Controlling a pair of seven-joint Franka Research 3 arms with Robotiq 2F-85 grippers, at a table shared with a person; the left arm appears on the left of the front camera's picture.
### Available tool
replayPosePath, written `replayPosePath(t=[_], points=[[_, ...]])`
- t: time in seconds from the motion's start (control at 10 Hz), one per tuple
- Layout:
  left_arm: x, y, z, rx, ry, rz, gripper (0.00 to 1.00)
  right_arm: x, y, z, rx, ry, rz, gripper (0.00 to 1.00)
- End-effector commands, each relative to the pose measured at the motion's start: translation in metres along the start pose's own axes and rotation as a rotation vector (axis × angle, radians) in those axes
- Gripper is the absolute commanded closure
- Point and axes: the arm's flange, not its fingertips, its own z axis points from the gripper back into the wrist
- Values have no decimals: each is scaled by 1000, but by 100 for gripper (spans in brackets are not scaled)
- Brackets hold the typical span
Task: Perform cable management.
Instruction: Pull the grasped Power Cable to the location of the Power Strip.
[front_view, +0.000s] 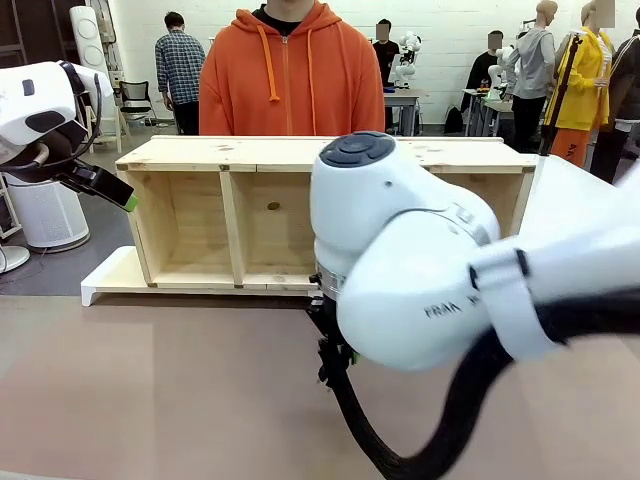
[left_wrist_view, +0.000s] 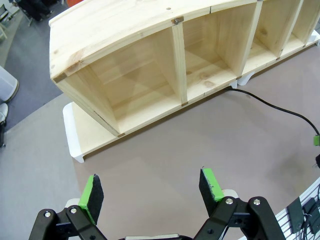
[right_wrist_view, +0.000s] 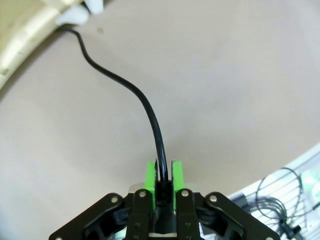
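The cable (right_wrist_view: 145, 100) is a thin black cord lying on the brown table. It runs from under the middle of the wooden shelf's front edge in a curve down to my right gripper (right_wrist_view: 163, 176), which is shut on it between the green pads. In the left wrist view the cable (left_wrist_view: 270, 105) comes out from under the shelf (left_wrist_view: 150, 65) and runs to the right edge. My left gripper (left_wrist_view: 151, 189) hangs open above the table in front of the shelf, holding nothing. In the front view the left gripper (front_view: 115, 190) is high at the left, and the right gripper (front_view: 335, 362) is low under its arm.
A person in an orange hoodie (front_view: 290, 80) stands behind the shelf (front_view: 250, 215), which rests on a white base board (front_view: 110, 275). The right arm's thick black hose (front_view: 420, 445) loops near the front edge. A white slatted surface with loose wires (right_wrist_view: 280, 200) lies beside the table.
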Motion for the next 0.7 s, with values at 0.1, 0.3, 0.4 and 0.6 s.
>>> replayPosePath(t=[0.1, 0.3, 0.4, 0.6], points=[[1, 0, 0, 2, -6, 1, 0, 0, 0, 0, 0, 0, 0, 84], [1, 0, 0, 2, -6, 1, 0, 0, 0, 0, 0, 0, 0, 84], [1, 0, 0, 2, -6, 1, 0, 0, 0, 0, 0, 0, 0, 84], [1, 0, 0, 2, -6, 1, 0, 0, 0, 0, 0, 0, 0, 84]])
